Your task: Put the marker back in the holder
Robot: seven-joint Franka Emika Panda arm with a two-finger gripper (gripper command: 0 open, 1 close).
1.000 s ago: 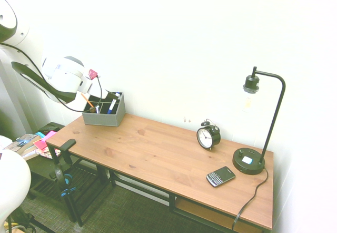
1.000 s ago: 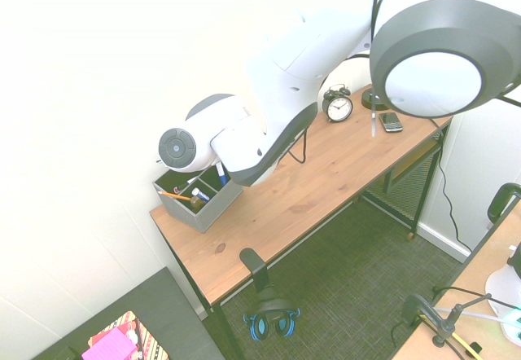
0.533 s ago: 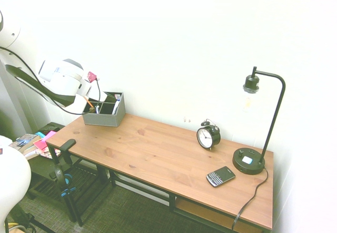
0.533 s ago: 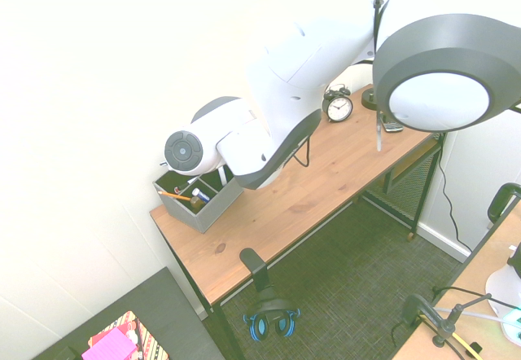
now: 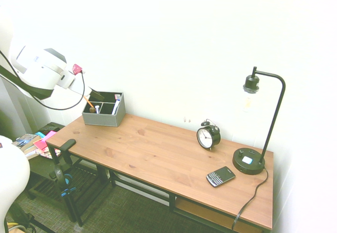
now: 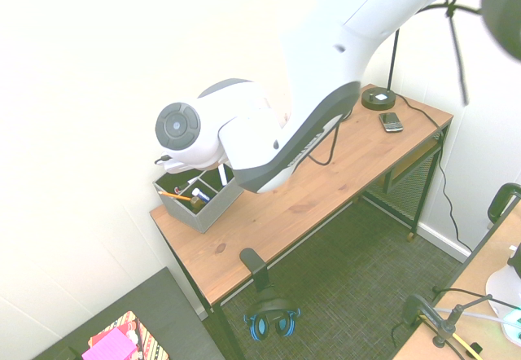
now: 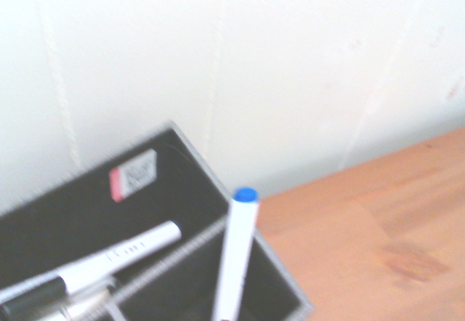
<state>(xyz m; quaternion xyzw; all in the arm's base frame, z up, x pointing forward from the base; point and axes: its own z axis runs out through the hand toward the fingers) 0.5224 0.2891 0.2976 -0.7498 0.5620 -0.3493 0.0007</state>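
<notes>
Holder [image 5: 105, 119] sits at one back corner of the table [image 5: 158, 156], close to the wall. Gripper [image 5: 97, 94] is just above its rim on the side away from the alarm clock; can't tell how far open it is. Marker [image 7: 237, 252] is apart from it, so no grip on that.

Edges: back table edge runs along the wall past the holder, front edge drops to the floor. Open room over the wood from the holder to the clock. Airspace above that stretch is open too. Holder's walls and dividers stand up from the wood.

In the holder: marker leans upright in the compartment at the clock side, blue end up, white barrel down into the cell. Cell at the opposite end has the orange pencil [image 6: 174, 195] sticking over the rim, plus a short white-and-blue item [image 6: 200, 195]. A white pen with a black part [image 7: 109, 263] lies in there as well, next to a divider.

Further out: headphones [image 6: 272, 321] hang below the front edge. Then clock [image 5: 208, 137], phone [image 5: 220, 176], and lamp [image 5: 249, 161] furthest from the holder.
</notes>
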